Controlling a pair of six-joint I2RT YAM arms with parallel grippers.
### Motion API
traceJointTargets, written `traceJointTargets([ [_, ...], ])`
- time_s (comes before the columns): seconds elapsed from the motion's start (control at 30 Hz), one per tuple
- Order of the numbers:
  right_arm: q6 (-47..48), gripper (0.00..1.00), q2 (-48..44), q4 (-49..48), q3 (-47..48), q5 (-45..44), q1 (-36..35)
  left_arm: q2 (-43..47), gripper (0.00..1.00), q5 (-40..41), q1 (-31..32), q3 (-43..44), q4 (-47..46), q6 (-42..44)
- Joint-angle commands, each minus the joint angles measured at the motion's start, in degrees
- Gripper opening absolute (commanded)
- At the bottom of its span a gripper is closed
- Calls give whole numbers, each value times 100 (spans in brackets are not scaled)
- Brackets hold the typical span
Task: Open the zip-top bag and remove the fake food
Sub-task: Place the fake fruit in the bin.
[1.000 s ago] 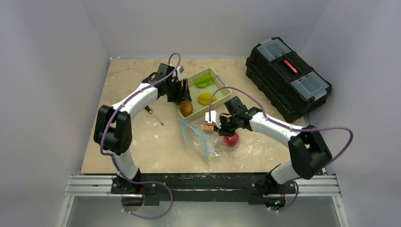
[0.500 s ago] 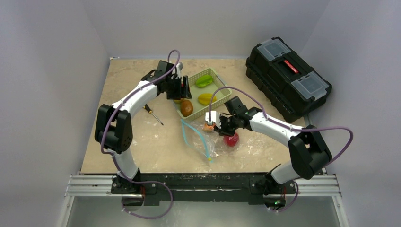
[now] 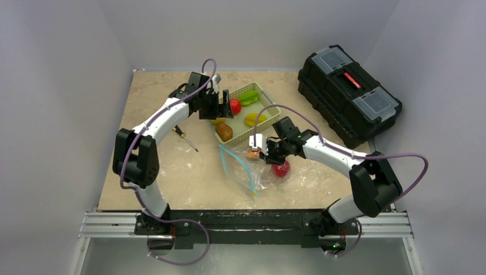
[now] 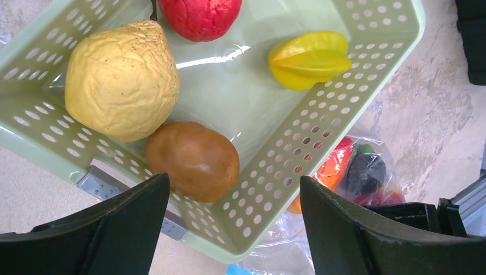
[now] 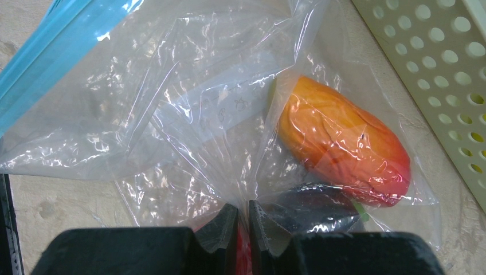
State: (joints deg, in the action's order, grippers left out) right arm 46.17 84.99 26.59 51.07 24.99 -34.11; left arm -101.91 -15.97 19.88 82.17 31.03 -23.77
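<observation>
The zip-top bag (image 3: 247,167) lies in front of the green basket (image 3: 269,109), with its light-blue zipper strip (image 5: 57,57) to the left. My right gripper (image 3: 265,154) is shut on a pinch of the bag's plastic (image 5: 243,220). An orange-red fruit (image 5: 344,149), a dark aubergine (image 5: 312,209) and a red fruit (image 3: 280,168) are inside the bag. My left gripper (image 3: 224,109) hovers open and empty over the basket's near corner (image 4: 235,229). In the basket lie a yellow pear (image 4: 121,80), a brown fruit (image 4: 192,160), a red fruit (image 4: 200,14), a yellow starfruit (image 4: 309,59) and a green piece (image 3: 247,97).
A yellow-and-black-handled screwdriver (image 3: 186,138) lies on the table left of the basket. A black toolbox (image 3: 348,94) stands at the back right. The grey walls close in on both sides.
My left gripper has opened wider, and a red fruit now lies in the basket beside it. The right arm and the bag have not moved.
</observation>
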Motion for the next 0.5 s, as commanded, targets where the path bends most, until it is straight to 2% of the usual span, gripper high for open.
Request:
traceJointTargets([
  [0.0,98,11,-191,72,-36,41,27,496,84,32,-61,72,-137,147],
  [0.23,107,11,-201,83,-35,40,34,1202,84,60,-72,-298,-367,153],
  [0.47,111,12,-200,98,-27,34,33,2277,90,216,-80,-1039,-631,175],
])
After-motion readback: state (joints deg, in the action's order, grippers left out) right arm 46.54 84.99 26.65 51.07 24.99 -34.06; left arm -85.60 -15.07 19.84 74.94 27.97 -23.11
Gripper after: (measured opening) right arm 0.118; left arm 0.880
